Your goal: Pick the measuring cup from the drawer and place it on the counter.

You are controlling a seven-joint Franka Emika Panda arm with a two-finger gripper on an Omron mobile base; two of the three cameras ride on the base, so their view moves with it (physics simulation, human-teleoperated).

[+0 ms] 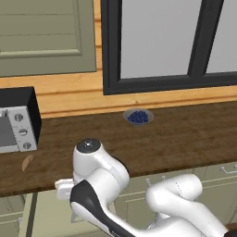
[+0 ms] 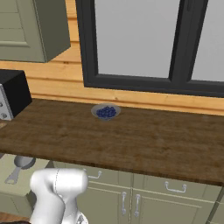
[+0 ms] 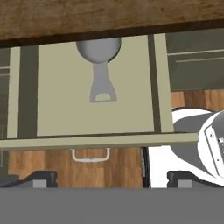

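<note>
Jaws spread wide and empty, poised above the open drawer, their two dark tips low in the hand view on either side of the drawer front's small metal pull. Inside the pale beige-green drawer, the measuring cup: grey bowl tucked at the back edge, partly under the lip of the bench, flat handle lying along the drawer floor toward the front, hole at its end. Not touched by the jaws, well clear of the tips. Seen from the right base camera, the same measuring cup resting in the drawer below the bench's front edge, beside the white arm. On the dark wood-grain bench, a glass bowl of blueberries near the back wall under the dark-framed window, and a black and silver toaster oven at the far left. Pale cabinet doors with small handles under the bench to the right.
</note>
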